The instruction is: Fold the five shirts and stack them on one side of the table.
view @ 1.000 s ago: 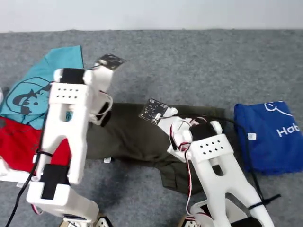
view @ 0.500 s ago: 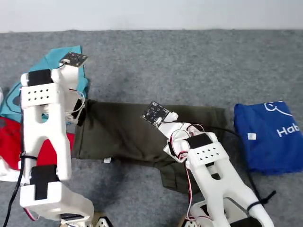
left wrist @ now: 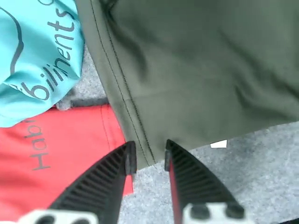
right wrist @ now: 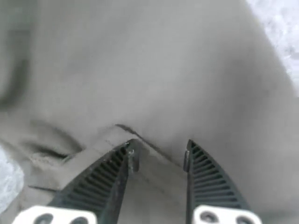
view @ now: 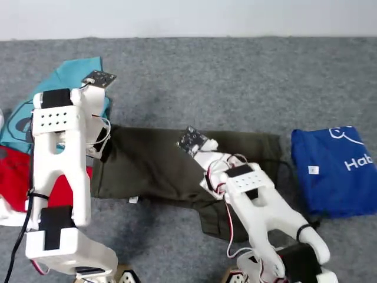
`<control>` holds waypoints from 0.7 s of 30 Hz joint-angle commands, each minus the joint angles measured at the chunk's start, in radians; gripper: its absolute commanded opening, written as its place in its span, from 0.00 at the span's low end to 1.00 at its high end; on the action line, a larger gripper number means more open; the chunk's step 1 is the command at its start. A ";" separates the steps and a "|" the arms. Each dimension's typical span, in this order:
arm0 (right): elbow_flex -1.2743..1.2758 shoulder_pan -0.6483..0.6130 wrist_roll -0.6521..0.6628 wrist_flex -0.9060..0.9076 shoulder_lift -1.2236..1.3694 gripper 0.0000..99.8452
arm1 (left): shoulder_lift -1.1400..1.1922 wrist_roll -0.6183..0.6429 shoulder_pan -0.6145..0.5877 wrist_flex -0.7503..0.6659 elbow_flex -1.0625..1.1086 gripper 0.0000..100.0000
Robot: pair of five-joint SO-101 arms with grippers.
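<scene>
Progress: one shirt looks done. The blue shirt (view: 334, 171) lies folded in a neat block at the right edge of the table (view: 235, 76), so the stack has its base and nothing on it yet. The olive shirt (view: 156, 162) is the one in hand. It lies mid-table, partly flattened and not yet folded to a block, with a loose flap hanging toward the near edge. Still waiting at the left edge is a heap of teal shirt (view: 68, 76), red shirt (view: 17, 177) and a strip of white cloth (view: 7, 217), all unfolded. By my count, roughly four remain. The olive shirt's long axis runs left to right across the table. Its stitched hem sits at the left end, so the neck end likely points toward the blue shirt. The left gripper (left wrist: 147, 154) is at the hem's near corner, jaws a narrow gap apart straddling the edge and not clamped. The right gripper (right wrist: 160, 156) hangs over a crease mid-shirt, jaws moderately apart and holding nothing.
</scene>
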 commanded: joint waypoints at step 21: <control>-0.029 -0.008 0.361 0.746 -0.305 0.17 | -0.046 -0.002 0.005 0.021 -0.005 0.11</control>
